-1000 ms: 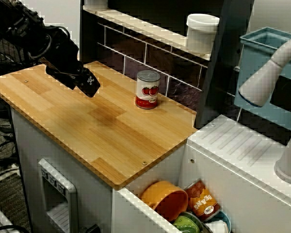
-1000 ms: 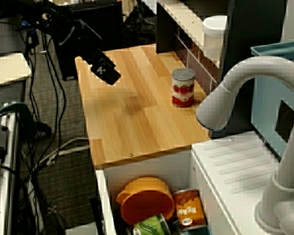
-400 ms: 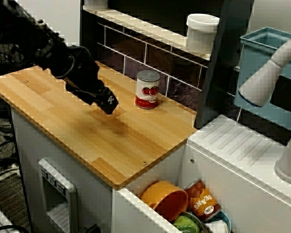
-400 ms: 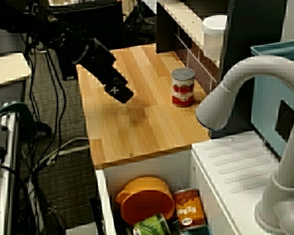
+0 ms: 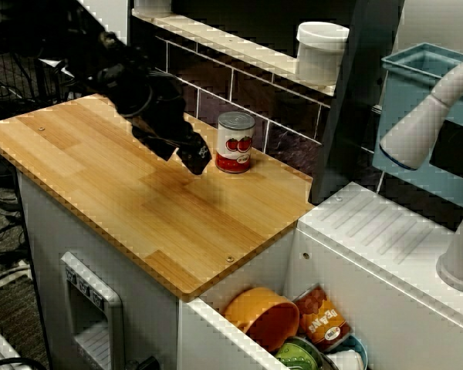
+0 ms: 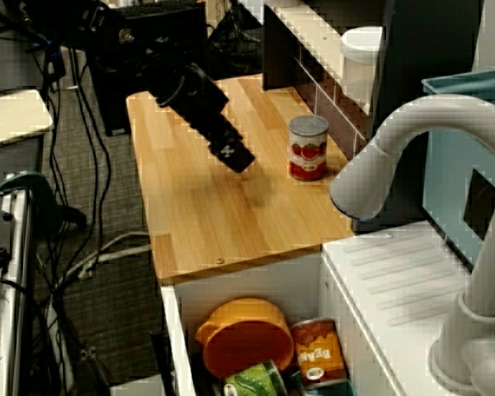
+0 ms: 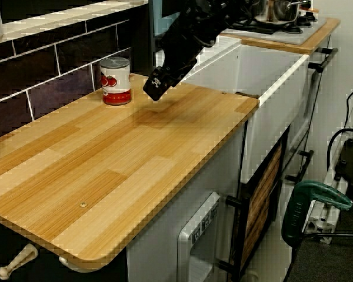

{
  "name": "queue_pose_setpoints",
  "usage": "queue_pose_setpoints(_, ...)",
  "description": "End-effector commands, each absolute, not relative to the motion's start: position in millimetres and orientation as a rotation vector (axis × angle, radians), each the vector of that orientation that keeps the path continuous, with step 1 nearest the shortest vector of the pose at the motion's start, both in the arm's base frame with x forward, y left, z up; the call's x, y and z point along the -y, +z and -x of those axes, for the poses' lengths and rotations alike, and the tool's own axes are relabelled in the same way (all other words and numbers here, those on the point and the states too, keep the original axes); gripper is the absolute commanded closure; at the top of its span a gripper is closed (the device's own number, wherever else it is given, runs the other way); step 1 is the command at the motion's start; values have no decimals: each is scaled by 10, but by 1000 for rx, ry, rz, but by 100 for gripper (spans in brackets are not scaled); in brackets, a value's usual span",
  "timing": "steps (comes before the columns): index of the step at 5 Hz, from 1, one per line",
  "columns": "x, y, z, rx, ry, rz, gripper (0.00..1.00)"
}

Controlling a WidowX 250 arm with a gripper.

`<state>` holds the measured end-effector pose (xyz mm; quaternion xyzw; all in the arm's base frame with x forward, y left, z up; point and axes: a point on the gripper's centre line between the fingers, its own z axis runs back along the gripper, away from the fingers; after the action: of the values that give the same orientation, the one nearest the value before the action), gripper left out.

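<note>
A tomato can (image 5: 234,142) with a red and white label stands upright on the wooden counter (image 5: 131,208), close to the dark tiled back wall. My black gripper (image 5: 194,160) hangs just above the counter, a short way left of the can and not touching it. Its fingers are wide open, with nothing between them. In the view from the sink side the gripper (image 6: 235,155) sits left of the can (image 6: 308,147). From the counter's end, the gripper (image 7: 155,87) hovers right of the can (image 7: 115,80).
A white tub (image 5: 321,50) stands on the shelf above the can. Right of the counter are a white sink top and grey faucet (image 6: 392,153). The sink basin below holds an orange bowl (image 5: 262,316) and cans. Cables and a green tool (image 7: 315,202) lie on the floor.
My arm has swung right across the counter, from its left part to just beside the tomato can. The can has not moved.
</note>
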<state>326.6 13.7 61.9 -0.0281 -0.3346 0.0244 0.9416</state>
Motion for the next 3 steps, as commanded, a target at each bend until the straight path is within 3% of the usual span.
queue_pose_setpoints(1, -31, 719, -3340, 737, 53, 60, 0)
queue_pose_setpoints(3, -5, 703, -3478, 737, 59, 63, 0)
